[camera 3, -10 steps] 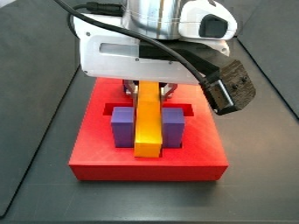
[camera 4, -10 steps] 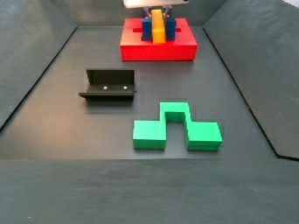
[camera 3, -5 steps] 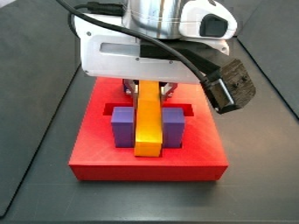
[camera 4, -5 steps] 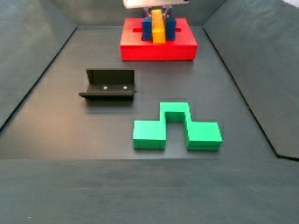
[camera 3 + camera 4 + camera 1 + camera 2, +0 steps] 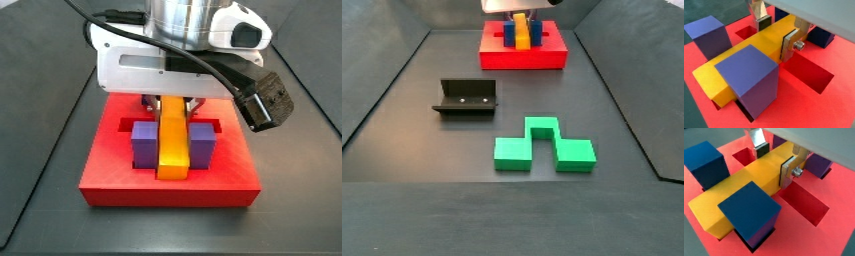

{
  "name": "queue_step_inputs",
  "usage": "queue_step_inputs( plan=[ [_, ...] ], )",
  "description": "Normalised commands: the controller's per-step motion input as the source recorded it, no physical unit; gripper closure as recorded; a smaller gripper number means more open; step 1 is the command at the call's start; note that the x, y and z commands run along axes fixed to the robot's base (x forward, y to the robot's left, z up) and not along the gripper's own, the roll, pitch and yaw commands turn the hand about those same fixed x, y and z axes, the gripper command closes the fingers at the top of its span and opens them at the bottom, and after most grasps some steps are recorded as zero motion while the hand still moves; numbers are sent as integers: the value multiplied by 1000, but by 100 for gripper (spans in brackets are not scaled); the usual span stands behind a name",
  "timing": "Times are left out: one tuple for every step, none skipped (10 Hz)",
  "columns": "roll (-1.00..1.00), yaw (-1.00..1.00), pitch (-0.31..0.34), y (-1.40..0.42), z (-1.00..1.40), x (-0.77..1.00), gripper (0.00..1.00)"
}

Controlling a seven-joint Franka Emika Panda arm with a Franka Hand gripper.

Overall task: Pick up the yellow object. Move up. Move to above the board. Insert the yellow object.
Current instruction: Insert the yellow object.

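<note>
The yellow object (image 5: 751, 50) is a long yellow-orange bar. It lies flat along a slot of the red board (image 5: 821, 107), between purple posts at one end and blue posts at the other. My gripper (image 5: 776, 39) stands over the bar's far half, shut on it, one pad on each long side. The other wrist view shows the same grip (image 5: 774, 164) on the bar (image 5: 744, 185). In a side view the gripper (image 5: 167, 100) hangs low over the board (image 5: 167, 190), and the bar (image 5: 170, 145) sits between two purple posts. In the other side view the bar (image 5: 520, 36) and board (image 5: 523, 58) are far back.
A green notched block (image 5: 543, 148) lies on the dark floor near the front. The dark fixture (image 5: 466, 98) stands to its left, mid-floor. Dark sloping walls close in the floor on both sides.
The gripper has sunk slightly with the bar, which now sits a little lower between the posts. The posts have also shifted slightly sideways. Nothing else has moved.
</note>
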Motion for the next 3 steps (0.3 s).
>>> queue_step_inputs(
  plan=[
    [13, 0, -6, -37, 0, -29, 100],
    [111, 46, -280, -171, 0, -471, 100],
    [63, 0, -66, -177, -20, -220, 100]
  ],
)
